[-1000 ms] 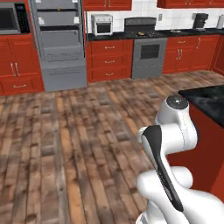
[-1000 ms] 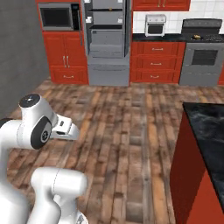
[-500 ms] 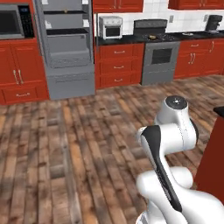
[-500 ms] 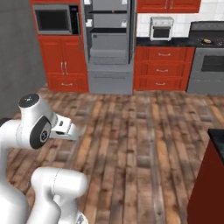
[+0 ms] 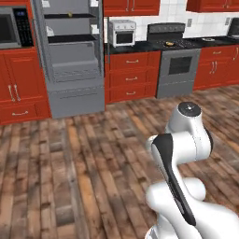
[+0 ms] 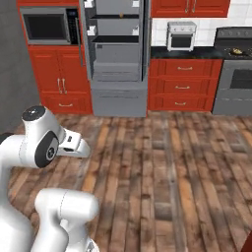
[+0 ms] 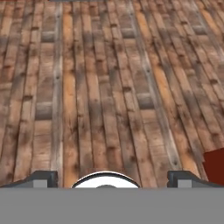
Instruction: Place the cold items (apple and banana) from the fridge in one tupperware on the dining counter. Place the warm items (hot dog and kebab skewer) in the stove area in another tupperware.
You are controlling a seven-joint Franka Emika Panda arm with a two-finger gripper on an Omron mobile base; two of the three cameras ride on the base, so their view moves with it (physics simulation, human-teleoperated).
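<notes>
Overhead, claw (image 7: 112, 178) gapes wide, seemingly empty, above floorboards (image 7: 109, 87).

The fridge (image 5: 70, 56) stood open among the red cabinets, a grey unit with its shelves exposed and a closed drawer below. On its top shelf sat a small dark-yellowish item (image 5: 69, 15), too small to tell whether it was the apple or the banana. To the right of the fridge, past a bank of red drawers, the stove (image 5: 173, 60) carried a small yellowish food item (image 5: 169, 44) on its black cooktop, its kind also unclear.
</notes>
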